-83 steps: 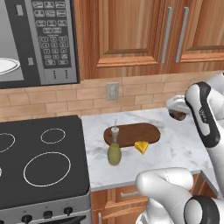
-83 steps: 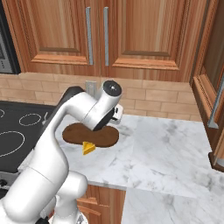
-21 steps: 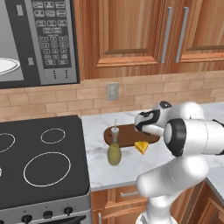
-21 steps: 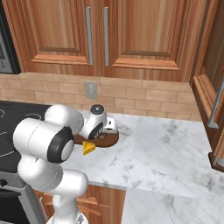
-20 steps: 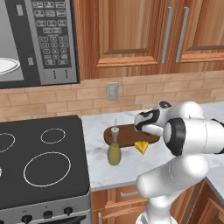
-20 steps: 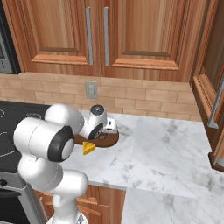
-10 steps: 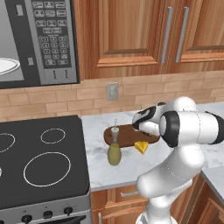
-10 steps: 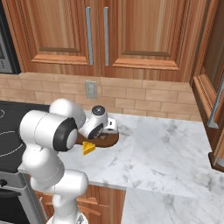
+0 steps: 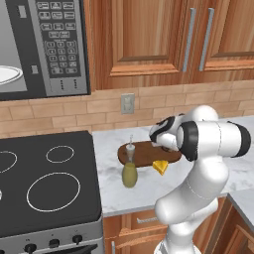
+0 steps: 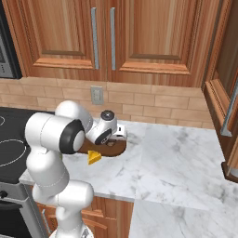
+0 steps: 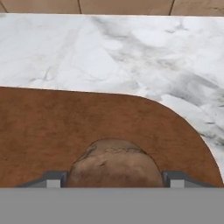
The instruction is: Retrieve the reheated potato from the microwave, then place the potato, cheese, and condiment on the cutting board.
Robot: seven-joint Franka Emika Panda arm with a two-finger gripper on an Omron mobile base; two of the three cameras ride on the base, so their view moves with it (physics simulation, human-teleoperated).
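On the marble bench [image 10: 176, 158] beside the stove [image 9: 44, 188], the white arm bends low over the cutting board [image 11: 78, 127], its end effector [image 11: 113, 178] set just above the wood. Seen from the hand, the potato [image 11: 114, 164] sits between the two finger tips [image 11: 52, 179], one tip on each flank of the brown lump, so the end effector is gripping the potato; whether the potato already rests on the board cannot be told from here.

The cutting board lies near the bench's back edge, below the wall outlet [image 9: 128, 103], with pale marble showing past its rounded end.

From the left, the condiment [image 9: 129, 170] stands upright on the bench just in front of the board's stove-side end, its thin pale top rising in front of the wood. The cheese [image 9: 159, 167] sits at the board's front edge; whether it touches or overlaps the board is hard to tell. From the right, the same yellow wedge [image 10: 94, 157] shows just in front of the board [image 10: 114, 148].

The microwave [image 9: 44, 49] hangs above the stove, its door closed and a white plate [image 9: 10, 75] visible inside.
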